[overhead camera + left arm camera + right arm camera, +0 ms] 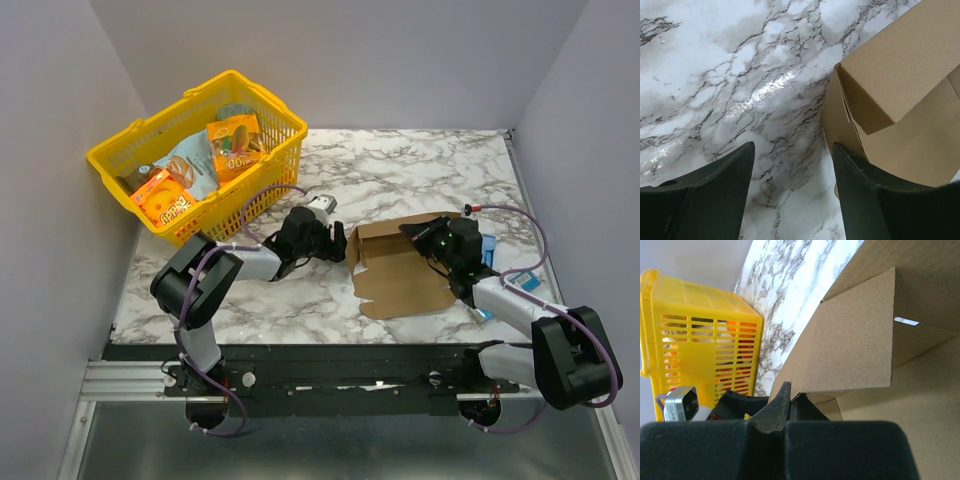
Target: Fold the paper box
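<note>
The paper box [400,270] is plain brown cardboard, partly raised, lying right of the table's middle with flaps standing up at its back and left. My right gripper [412,233] reaches over its far edge and is shut on the edge of an upright flap [855,340]; in the right wrist view the card is pinched between the jaws of that gripper [792,390]. My left gripper [340,243] stands open just left of the box. In the left wrist view only marble shows between its fingers, and the left gripper [792,150] has its right finger [865,190] against the box's left wall [837,120].
A yellow basket [270,100] with colourful snack packs [235,140] stands at the back left, and the basket [700,340] is also in the right wrist view. A blue packet [488,248] lies right of the box. Grey walls close in the table on three sides.
</note>
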Robot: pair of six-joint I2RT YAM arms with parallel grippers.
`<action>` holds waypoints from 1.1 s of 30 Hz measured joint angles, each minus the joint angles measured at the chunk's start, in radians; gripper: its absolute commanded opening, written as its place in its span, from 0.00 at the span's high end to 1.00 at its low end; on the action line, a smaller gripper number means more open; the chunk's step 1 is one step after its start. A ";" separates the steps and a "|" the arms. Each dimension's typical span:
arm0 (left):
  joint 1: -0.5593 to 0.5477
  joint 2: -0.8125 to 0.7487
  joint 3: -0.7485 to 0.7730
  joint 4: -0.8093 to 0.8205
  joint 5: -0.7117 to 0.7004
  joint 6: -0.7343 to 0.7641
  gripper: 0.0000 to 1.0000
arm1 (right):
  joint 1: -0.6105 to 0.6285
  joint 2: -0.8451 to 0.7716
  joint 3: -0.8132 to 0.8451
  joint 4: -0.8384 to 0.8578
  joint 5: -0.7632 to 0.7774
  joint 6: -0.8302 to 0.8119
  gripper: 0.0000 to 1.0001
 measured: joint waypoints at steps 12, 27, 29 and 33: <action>-0.057 0.000 -0.007 0.084 0.003 0.016 0.28 | 0.000 0.000 0.000 -0.001 0.001 0.002 1.00; -0.084 -0.001 -0.081 0.253 0.036 0.020 0.25 | 0.000 -0.007 0.000 -0.019 0.009 0.028 1.00; -0.084 -0.001 -0.081 0.274 0.048 0.021 0.25 | 0.000 -0.009 0.000 -0.027 0.010 0.035 1.00; -0.084 0.001 -0.081 0.313 0.074 0.021 0.27 | 0.000 -0.017 0.000 -0.043 0.022 0.045 0.99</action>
